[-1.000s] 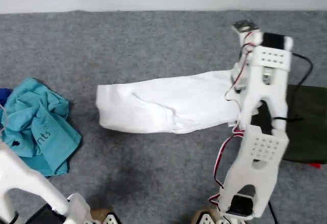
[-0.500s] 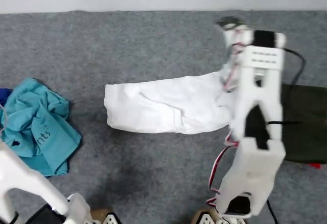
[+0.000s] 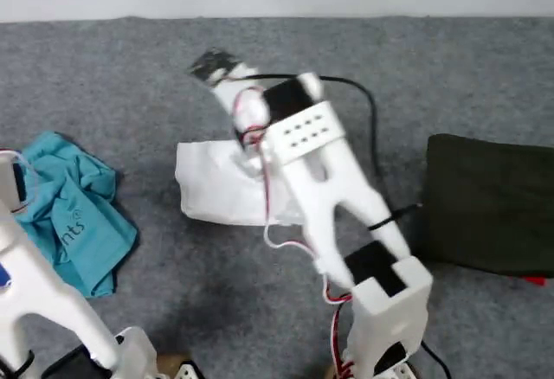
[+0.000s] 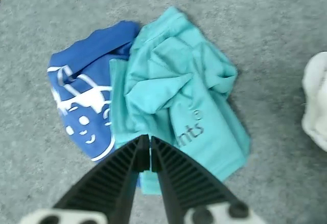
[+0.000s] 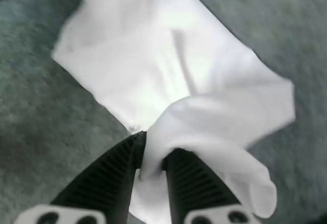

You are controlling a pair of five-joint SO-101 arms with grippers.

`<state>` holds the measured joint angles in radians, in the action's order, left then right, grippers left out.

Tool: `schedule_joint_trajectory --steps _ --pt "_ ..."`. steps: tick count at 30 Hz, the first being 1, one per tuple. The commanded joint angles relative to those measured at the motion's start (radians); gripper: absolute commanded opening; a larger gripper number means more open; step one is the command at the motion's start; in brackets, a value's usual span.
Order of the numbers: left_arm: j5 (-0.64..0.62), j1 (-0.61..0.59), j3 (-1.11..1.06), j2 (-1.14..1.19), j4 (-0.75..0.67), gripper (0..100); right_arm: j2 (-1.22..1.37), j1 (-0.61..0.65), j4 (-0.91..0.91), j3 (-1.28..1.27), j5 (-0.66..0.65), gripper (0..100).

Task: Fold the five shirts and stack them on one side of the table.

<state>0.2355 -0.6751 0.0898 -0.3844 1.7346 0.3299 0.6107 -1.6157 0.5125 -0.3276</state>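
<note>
A white shirt [image 3: 206, 190] lies mid-table, doubled over itself. My right gripper [image 5: 150, 158] is shut on a fold of the white shirt [image 5: 168, 65], and in the high view the right arm [image 3: 303, 150] stretches over the cloth's right part. At the left edge a crumpled teal shirt [image 3: 67, 210] lies on the table. My left gripper [image 4: 149, 155] hangs shut and empty above the teal shirt [image 4: 179, 101], which overlaps a blue printed shirt [image 4: 82, 96]. A folded dark green shirt [image 3: 489, 202] rests at the right side.
Grey carpet-like cloth [image 3: 130, 76] covers the table up to a pale wall at the back. The left arm's white body [image 3: 35, 297] rises at the bottom left. A small red thing [image 3: 532, 281] peeks out under the dark green shirt.
My right arm has swung left across the table with the white shirt's right end, laying it over the left half. The dark green shirt is now uncovered.
</note>
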Motion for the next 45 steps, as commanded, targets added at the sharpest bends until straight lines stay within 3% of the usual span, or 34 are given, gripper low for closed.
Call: schedule_joint_trajectory --steps 1,20,27,30,35,40,42,45 --pt "-0.021 0.04 0.004 -0.034 0.017 2 0.033 0.067 0.067 0.014 0.011 1.0" --pt "-0.023 0.04 0.004 -0.035 0.017 2 0.182 0.111 0.352 0.014 0.0 1.8" --pt "-0.023 0.04 0.004 -0.029 0.017 2 0.173 0.183 0.38 0.035 0.008 24.7" --pt "-0.023 0.04 -0.001 -0.029 0.017 2 0.173 0.182 0.308 0.106 0.009 28.1" --pt "-0.021 0.04 -0.048 -0.037 0.017 2 0.18 0.108 0.163 0.235 0.002 24.7" --pt "-0.021 0.038 -0.065 -0.037 0.017 2 0.193 -0.004 0.111 0.247 -0.048 0.0" --pt "-0.021 0.038 -0.062 -0.037 0.017 2 0.223 -0.022 0.104 0.232 -0.103 3.9" --pt "-0.021 0.038 -0.062 -0.037 0.017 2 0.292 -0.008 0.107 0.232 -0.141 0.8"
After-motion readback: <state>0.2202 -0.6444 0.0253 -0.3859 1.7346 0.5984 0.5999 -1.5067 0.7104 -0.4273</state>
